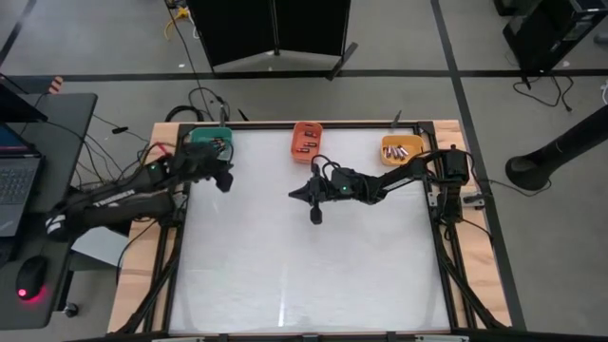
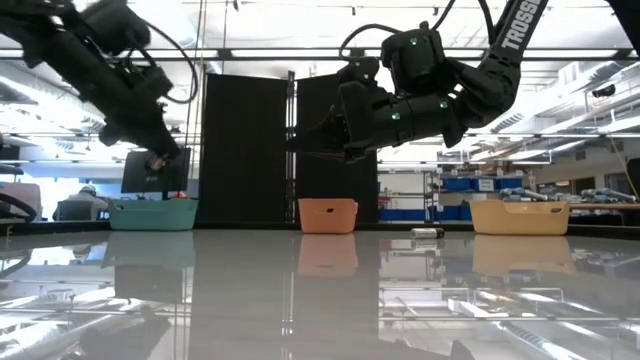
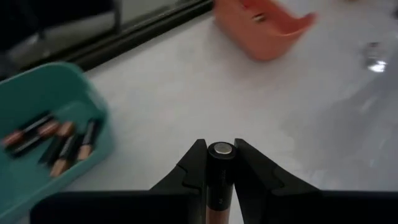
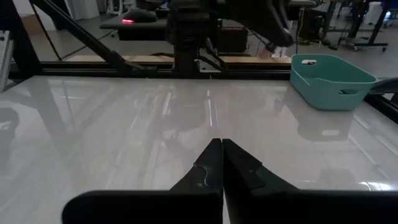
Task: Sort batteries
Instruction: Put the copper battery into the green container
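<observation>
White counter (image 1: pixel 285 256) below; my left gripper (image 3: pixel 220 163) pinches a battery (image 3: pixel 220 180). I'd centre over the teal bin (image 3: pixel 43 112), probably lower, then release. Right gripper (image 4: pixel 221 163) waits, pressed together.

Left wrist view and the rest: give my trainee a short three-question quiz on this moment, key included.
1. True or false: the left gripper is shut on a battery.
2. Which bin is nearest that gripper? A) teal bin B) orange bin C) yellow bin
3. Fill in: the right gripper hangs over the table with its fingers ____ and nothing between them.

Key: 1 true. 2 A; the teal bin already holds several batteries. 3 shut.
</observation>
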Robot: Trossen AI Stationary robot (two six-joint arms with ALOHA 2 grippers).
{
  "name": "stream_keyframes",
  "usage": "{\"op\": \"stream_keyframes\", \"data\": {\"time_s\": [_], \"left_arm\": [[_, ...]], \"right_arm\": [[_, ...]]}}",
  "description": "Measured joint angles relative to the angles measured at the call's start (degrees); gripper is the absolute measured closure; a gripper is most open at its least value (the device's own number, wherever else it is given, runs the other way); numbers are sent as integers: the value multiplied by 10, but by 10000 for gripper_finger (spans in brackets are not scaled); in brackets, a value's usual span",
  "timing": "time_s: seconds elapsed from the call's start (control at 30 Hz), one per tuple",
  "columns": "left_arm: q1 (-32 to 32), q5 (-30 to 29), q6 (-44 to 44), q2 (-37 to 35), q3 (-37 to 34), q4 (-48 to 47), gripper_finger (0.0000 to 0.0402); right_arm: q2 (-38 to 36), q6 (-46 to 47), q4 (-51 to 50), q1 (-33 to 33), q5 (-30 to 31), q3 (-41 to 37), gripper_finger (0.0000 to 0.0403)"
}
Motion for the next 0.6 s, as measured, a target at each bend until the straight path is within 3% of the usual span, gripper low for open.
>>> {"op": "stream_keyframes", "data": {"time_s": [0.47, 0.6], "left_arm": [[249, 11, 55, 288, 179, -140, 344], [294, 30, 55, 356, 226, -146, 344]], "right_arm": [[0, -18, 0, 5, -11, 0, 396], [0, -29, -1, 12, -11, 0, 396]]}}
